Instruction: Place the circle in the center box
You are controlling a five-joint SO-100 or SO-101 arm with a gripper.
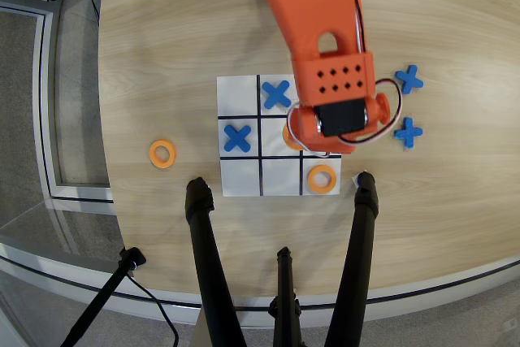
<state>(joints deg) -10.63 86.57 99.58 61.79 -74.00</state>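
The orange arm reaches down from the top over the right column of the white 3x3 board [240, 178] in the overhead view. Its wrist block covers the gripper [301, 139], so the fingers are hidden. An orange rounded edge [288, 136] peeks out from under the wrist at the right side of the center box [273, 137]; I cannot tell whether it is a circle or a finger. One circle [322, 178] lies in the bottom right cell. Another circle [162, 153] rests on the table left of the board.
Blue X pieces sit in the top middle cell [277, 94] and the middle left cell [237, 137]; two more [409, 79] [408, 132] lie on the table at the right. Black tripod legs [203, 233] [364, 217] stand just below the board.
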